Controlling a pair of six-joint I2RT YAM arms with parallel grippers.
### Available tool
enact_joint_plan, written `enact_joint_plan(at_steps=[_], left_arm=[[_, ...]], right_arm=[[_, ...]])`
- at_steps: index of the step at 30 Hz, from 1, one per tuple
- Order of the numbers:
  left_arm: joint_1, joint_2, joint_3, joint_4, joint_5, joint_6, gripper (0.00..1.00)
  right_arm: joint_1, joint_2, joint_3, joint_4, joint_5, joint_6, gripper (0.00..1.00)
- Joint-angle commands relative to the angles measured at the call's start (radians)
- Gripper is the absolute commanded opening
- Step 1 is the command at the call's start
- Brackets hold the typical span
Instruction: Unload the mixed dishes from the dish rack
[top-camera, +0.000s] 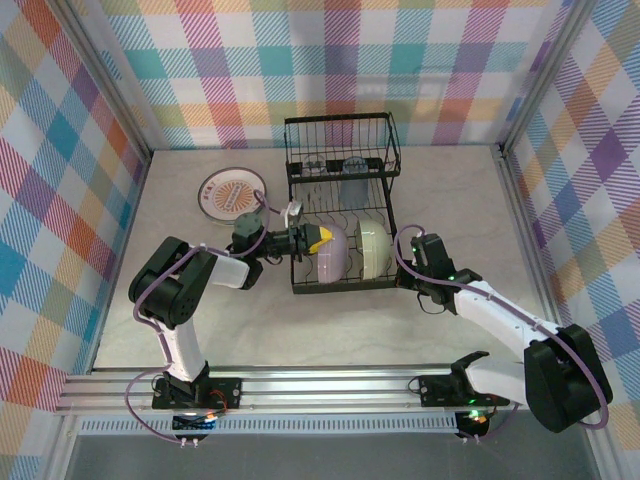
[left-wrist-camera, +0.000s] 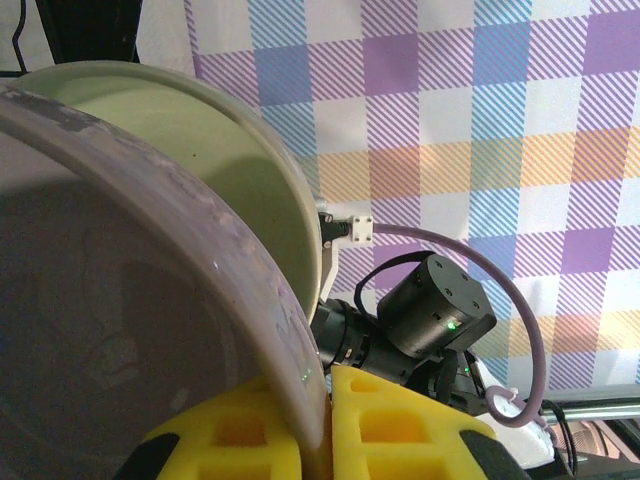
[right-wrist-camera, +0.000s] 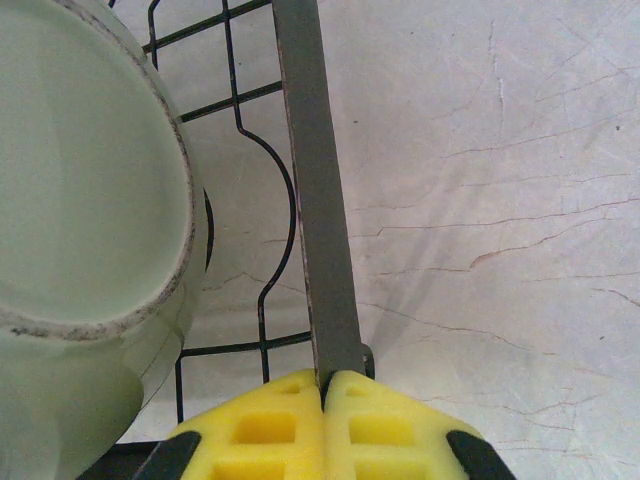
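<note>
The pale marbled tabletop (top-camera: 450, 320) carries the black wire dish rack (top-camera: 338, 120) at the centre of the top view. Two bowls stand on edge in the rack's lower slots. The lavender bowl (top-camera: 333, 255) is to the left and the pale green bowl (top-camera: 375, 247) just right of it. On the tabletop to the upper left of the rack, apart from it, lies the white plate with orange pattern (top-camera: 228, 193). Bluish tumblers (top-camera: 352, 188) sit in the raised section above the bowls.

The left fingers (left-wrist-camera: 400, 430) are clenched on the lavender bowl's rim, one yellow pad inside and one outside. The right fingers (right-wrist-camera: 270, 425) are clamped on a flat grey bar at the rack's right edge, probably to steady it.

The bowl looks like glazed ceramic: stiff, fairly heavy, slick and liable to chip. The rim is a sound place to hold. It likely needs a lift straight up out of the dividers, so it neither snags on the wire nor knocks the green bowl.
</note>
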Motion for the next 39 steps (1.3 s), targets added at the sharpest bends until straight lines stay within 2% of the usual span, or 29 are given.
enact_joint_plan(at_steps=[1,17,28,39], left_arm=[[-0.11,-0.023,0.07,0.084,0.147,0.053,0.0],[-0.127,-0.01,0.133,0.046,0.173,0.044,0.0],[-0.099,-0.136,0.126,-0.446,0.105,0.333,0.0],[-0.046,-0.267,0.178,-0.713,-0.009,0.435,0.0]], right_arm=[[0.025,0.054,-0.005,0.099,-0.189,-0.011,0.0],[0.025,0.047,-0.022,0.116,-0.185,-0.013,0.0],[0.025,0.046,-0.022,0.112,-0.182,-0.013,0.0],[0.025,0.024,-0.021,0.095,-0.161,-0.003,0.0]])
